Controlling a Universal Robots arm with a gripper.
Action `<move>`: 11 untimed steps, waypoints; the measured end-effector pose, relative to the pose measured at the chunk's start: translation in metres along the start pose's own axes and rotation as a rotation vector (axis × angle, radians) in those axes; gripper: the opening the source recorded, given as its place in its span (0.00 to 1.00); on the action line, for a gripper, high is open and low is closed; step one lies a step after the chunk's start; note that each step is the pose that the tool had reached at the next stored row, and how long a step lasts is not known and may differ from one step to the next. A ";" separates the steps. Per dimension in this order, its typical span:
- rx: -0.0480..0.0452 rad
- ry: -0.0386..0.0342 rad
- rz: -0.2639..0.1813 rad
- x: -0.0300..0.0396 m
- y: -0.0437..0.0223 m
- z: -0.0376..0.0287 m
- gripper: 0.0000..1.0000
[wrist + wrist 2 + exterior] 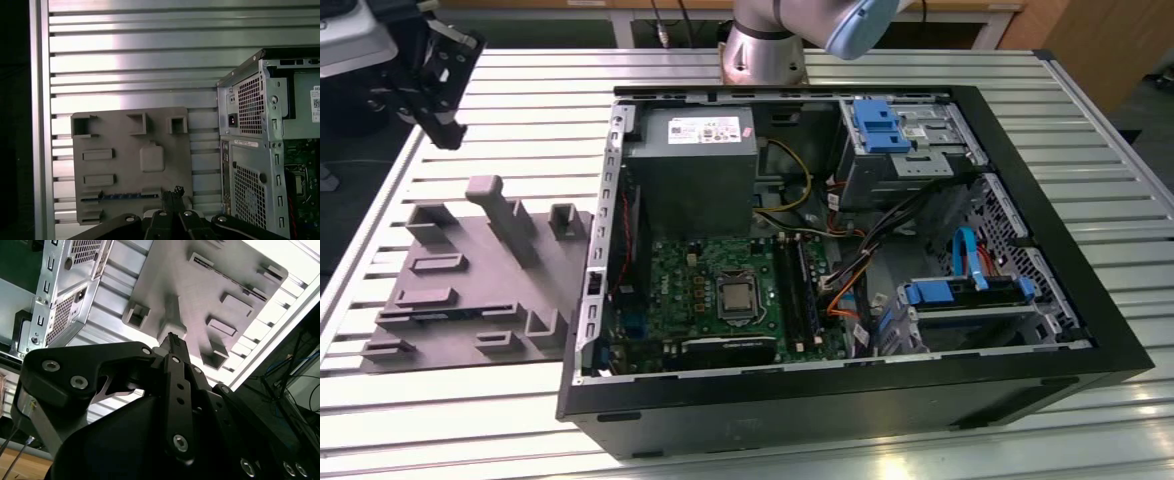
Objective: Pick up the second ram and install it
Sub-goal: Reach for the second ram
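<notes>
As seen in both wrist views, shows the gripper (172,193) with fingertips (173,347) pressed together, clasping nothing, hanging well above the grey fixture plate (125,167). Places the second ram (119,196) along a slot at that plate's edge, below the fingertips and apart from them. Sets plate and open computer case (854,405) side by side on a slatted aluminium table (520,110), with light grey uprights (500,210) rising from the plate and the arm's base (761,55) behind the case.
</notes>
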State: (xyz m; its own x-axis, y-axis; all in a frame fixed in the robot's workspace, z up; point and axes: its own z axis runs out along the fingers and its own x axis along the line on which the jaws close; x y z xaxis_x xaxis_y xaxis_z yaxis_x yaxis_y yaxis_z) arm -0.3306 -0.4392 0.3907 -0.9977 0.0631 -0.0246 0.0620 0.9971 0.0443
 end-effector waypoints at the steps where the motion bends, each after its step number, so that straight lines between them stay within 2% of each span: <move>1: 0.0000 0.0000 0.000 0.0002 -0.0004 0.0000 0.11; 11: -0.0001 0.0001 0.000 0.0020 -0.0054 0.0009 0.11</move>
State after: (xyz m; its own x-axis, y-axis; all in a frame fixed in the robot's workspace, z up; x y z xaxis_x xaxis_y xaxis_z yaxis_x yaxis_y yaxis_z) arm -0.3328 -0.4444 0.3895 -0.9977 0.0628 -0.0245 0.0617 0.9971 0.0444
